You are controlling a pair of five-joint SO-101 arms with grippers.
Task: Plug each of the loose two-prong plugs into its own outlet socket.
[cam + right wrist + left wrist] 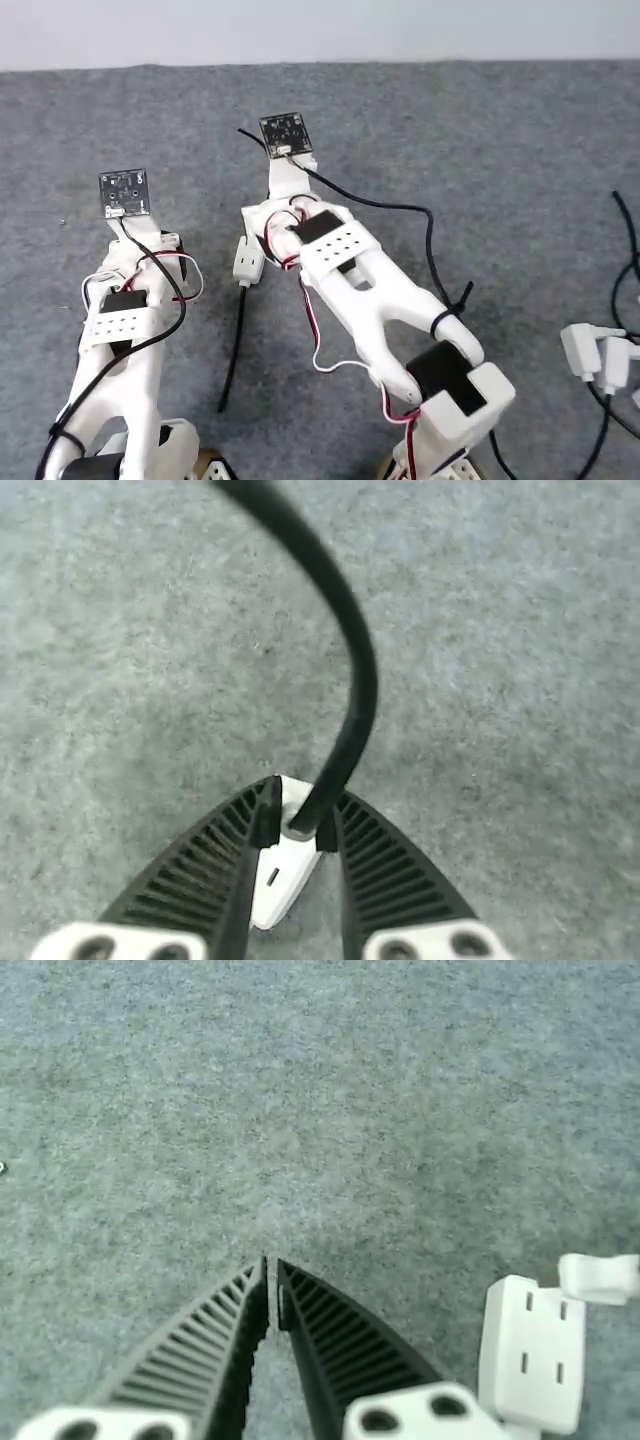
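Note:
My right gripper (297, 815) is shut on a white two-prong plug (280, 872), held just above the carpet. The plug's black cord (345, 670) curves up and away from the fingers. My left gripper (272, 1266) is shut with nothing between its fingers, tips low over the carpet. A white outlet socket (532, 1355) with paired slots lies flat beside it. In the high view that outlet socket (247, 260) sits between the two arms, its black cord (234, 350) trailing toward the front.
At the right edge lie two more white plug pieces (582, 350) (615, 364) with black cords (628, 260). Grey carpet (480, 150) covers the table. A small white part (600, 1275) shows just past the socket.

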